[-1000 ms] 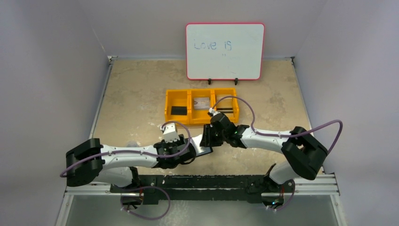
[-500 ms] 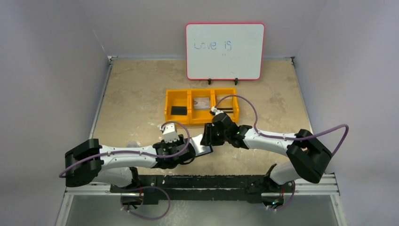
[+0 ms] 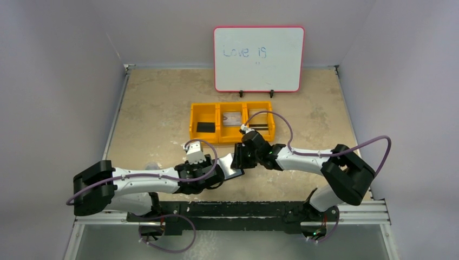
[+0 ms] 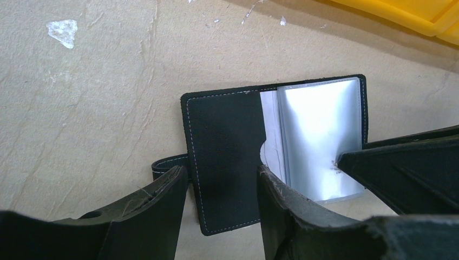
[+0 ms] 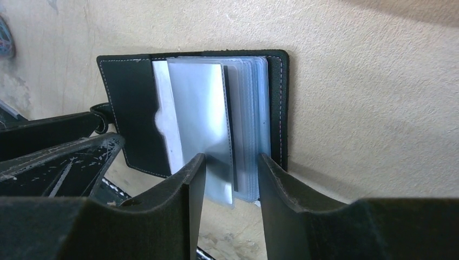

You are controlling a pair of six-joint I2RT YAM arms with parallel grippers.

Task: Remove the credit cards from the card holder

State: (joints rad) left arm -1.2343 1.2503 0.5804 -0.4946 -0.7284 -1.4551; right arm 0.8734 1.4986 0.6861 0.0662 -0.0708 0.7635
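walls of pale grey (image 3: 54, 81) close the beige stone-look table (image 3: 151, 103) on the left, right and far sides, with a pink-framed whiteboard (image 3: 258, 58) standing at the far edge. open surface stretches left of the arms and toward the far left corner. the yellow three-compartment plastic tray (image 3: 203, 138) sits just behind the right arm's wrist, so room is tight there. the small black leather-like card holder (image 4: 222, 157) lies open and flat near the middle front of the table, between the two arms. the left gripper (image 4: 221, 173) has its jaws partly apart: one finger is at the holder's outer edge over the snap tab strap (image 4: 168, 162), the other is over the pockets, and the black flap lies between them. a whitish flat card (image 5: 162, 124) shows from under that flap. the right gripper (image 5: 231, 160) straddles the near edge of the clear grey plastic sleeves (image 5: 197, 108). the stack fills the gap between its fingers, and i cannot tell whether they pinch it.
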